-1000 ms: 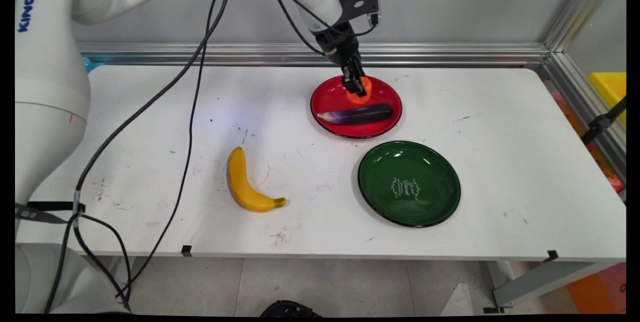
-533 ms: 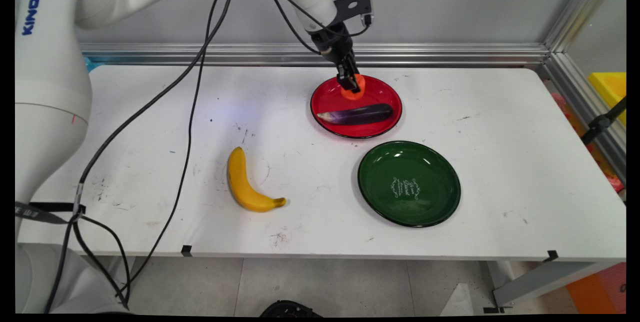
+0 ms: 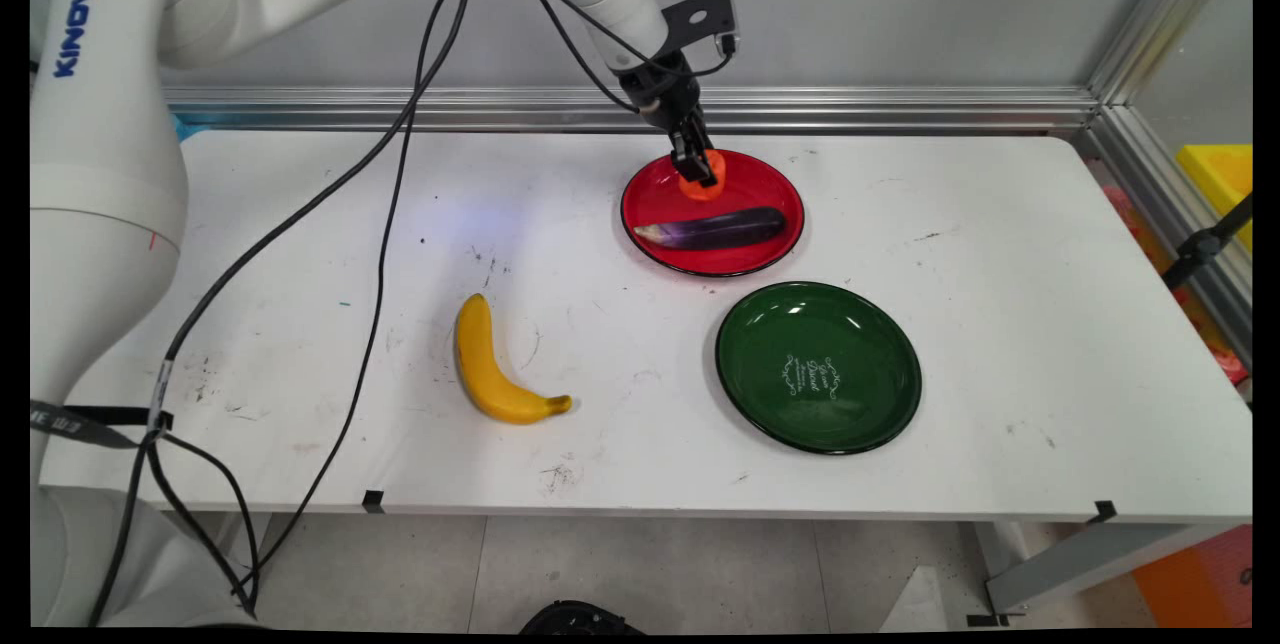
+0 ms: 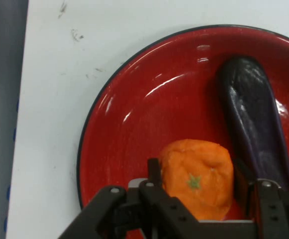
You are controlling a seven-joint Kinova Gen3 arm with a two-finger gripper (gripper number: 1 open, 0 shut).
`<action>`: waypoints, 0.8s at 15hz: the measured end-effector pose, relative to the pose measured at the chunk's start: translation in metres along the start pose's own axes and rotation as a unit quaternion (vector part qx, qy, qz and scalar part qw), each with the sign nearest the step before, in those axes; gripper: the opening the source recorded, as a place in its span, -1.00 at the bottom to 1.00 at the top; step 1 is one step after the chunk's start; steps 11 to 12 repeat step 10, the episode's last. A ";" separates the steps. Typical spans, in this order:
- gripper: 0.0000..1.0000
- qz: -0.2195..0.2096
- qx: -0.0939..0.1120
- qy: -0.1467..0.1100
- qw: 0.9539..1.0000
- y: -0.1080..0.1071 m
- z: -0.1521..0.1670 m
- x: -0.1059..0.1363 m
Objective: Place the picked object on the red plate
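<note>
My gripper (image 3: 694, 167) is shut on an orange tangerine-like fruit (image 3: 706, 183) over the far part of the red plate (image 3: 648, 209). In the hand view the fruit (image 4: 200, 164), with a small green stem mark, sits between my two black fingers (image 4: 154, 172), and my gripper (image 4: 198, 175) hangs above the red plate (image 4: 129, 124). A dark purple eggplant (image 3: 715, 227) lies across the plate just in front of the fruit. The eggplant (image 4: 253, 119) appears at the right of the hand view.
A green plate (image 3: 760, 364) with white lettering stands on the table in front of the red one. A yellow banana (image 3: 485, 364) lies to the left at mid-table. Black cables (image 3: 385, 184) hang from the arm over the table's left half.
The gripper has moved a little down and to the left with the orange fruit, from over the plate's inside toward its far rim. The eggplant, banana and green plate stayed put.
</note>
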 end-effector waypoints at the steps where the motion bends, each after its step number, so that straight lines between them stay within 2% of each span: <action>1: -1.00 -0.002 0.000 0.001 1.000 -0.001 0.002 -0.001; 6: -1.00 -0.009 -0.005 0.008 1.000 -0.002 0.012 -0.004; 7: 1.00 -0.010 -0.005 0.010 1.000 -0.002 0.013 -0.004; 12: 1.00 -0.012 -0.007 0.012 1.000 -0.001 0.015 -0.004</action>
